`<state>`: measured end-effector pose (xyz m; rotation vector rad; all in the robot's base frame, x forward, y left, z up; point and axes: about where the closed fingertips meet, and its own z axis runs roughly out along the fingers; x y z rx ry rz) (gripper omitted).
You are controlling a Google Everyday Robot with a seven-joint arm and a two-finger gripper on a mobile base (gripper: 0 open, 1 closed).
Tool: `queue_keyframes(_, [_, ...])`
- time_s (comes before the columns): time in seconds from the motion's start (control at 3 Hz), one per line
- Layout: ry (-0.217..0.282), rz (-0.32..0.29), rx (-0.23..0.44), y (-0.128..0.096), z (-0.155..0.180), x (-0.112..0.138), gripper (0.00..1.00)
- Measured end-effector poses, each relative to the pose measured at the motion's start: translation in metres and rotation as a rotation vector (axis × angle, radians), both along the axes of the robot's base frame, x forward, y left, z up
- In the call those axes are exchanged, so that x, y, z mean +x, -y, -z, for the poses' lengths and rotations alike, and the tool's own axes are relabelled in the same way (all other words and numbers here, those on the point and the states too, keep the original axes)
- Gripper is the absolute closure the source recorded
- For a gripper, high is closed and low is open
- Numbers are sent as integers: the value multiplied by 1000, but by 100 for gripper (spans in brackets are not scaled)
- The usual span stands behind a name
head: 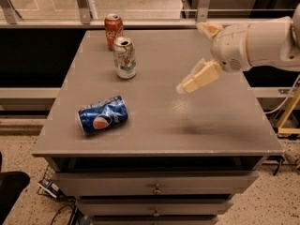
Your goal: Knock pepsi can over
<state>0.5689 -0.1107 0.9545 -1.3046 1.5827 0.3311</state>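
The pepsi can (103, 115), blue with a round red-white-blue logo and slightly dented, lies on its side near the front left of the grey table (187, 130). My gripper (191, 58) hangs above the table's right half, well to the right of the can and apart from it. Its cream fingers (200, 76) are spread wide with nothing between them.
A white-green can (124, 57) stands upright at the back left of the table. A red cola can (113, 30) stands behind it near the back edge. A railing runs behind the table. Drawers sit below the front edge.
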Motion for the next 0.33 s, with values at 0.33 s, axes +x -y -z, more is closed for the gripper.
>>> queue_keyframes(0.33, [-41, 106, 57, 29, -15, 6, 0])
